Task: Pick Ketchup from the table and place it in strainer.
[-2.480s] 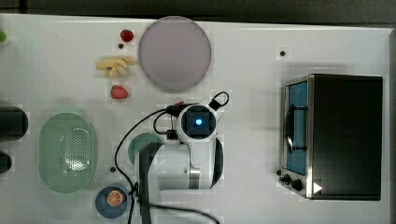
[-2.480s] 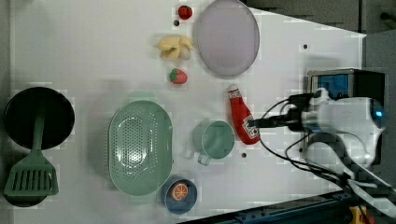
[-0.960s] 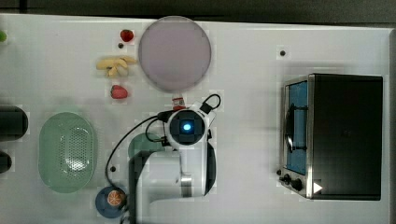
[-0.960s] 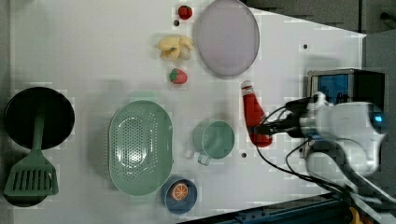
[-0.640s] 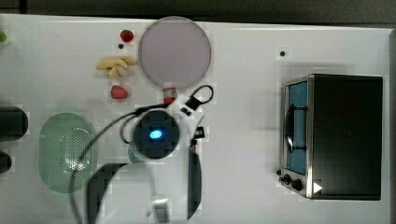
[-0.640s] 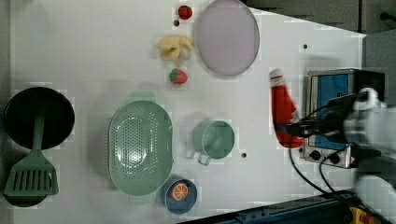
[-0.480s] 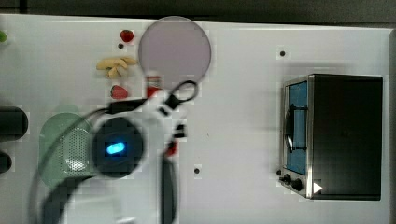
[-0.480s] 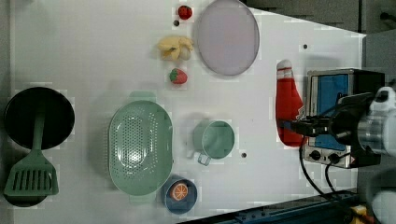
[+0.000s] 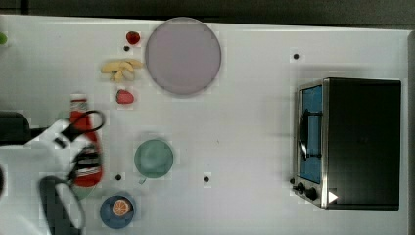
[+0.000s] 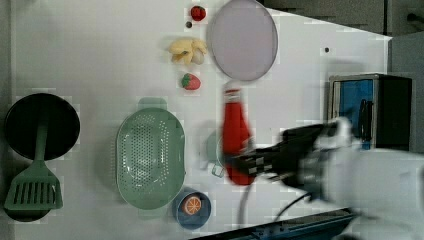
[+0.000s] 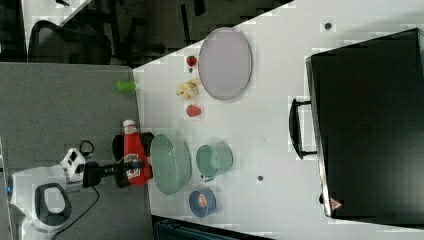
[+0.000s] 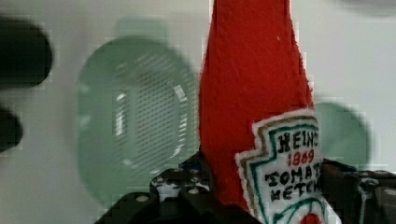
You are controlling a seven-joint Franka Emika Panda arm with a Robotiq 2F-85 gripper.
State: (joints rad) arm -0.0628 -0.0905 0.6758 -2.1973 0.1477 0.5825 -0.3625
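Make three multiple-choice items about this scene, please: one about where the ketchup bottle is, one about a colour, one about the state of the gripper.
1. Where is the Ketchup?
A. lying in the strainer
B. held up in the air by the gripper
C. standing on the grey plate

2. What colour is the small bowl holding the orange slice?
A. blue
B. yellow
C. white

3. What is the state of the gripper?
A. open and empty
B. closed on the strainer's rim
C. closed on the Ketchup

Answers:
1. B: the right view shows the bottle clamped at its lower body, off the table and beside the strainer, not in it.
2. A: the left view shows a blue bowl just past one end of the strainer.
3. C: in the wrist view a black finger sits on each side of the red bottle near its label.
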